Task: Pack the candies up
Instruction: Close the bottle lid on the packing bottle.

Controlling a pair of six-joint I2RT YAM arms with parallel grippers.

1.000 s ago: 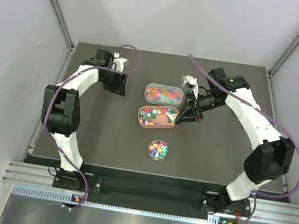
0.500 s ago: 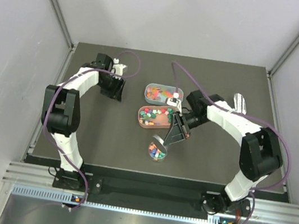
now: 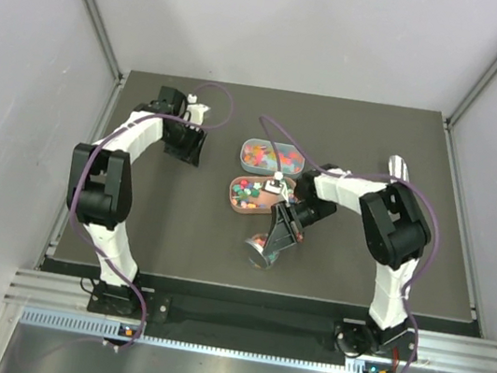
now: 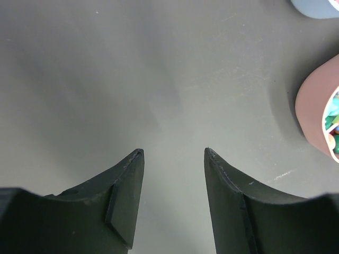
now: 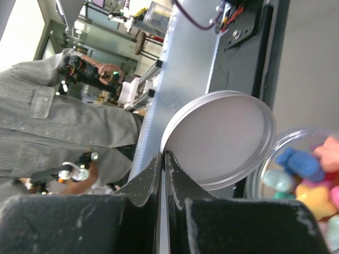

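dark table [image 3: 357, 279] fills the middle of my top view, with grey walls around it. my right gripper [image 5: 163, 156] has its fingers [image 5: 140, 185] pinched almost together on the rim of a round silver lid [image 5: 220, 140]. that arm folds back at the elbow and reaches left, toward the near edge. the lid is tilted, right beside the small clear jar [image 5: 260, 182]; i cannot tell if they touch. the candies [image 5: 296, 161] in the jar are blue, pink, yellow and pale green. more candies fill a brown oval tray [image 3: 249, 210] and a grey oval tray [image 3: 244, 153] behind it. my left gripper [image 4: 174, 153] is open a fair way over bare table, holding nothing, left of the trays.
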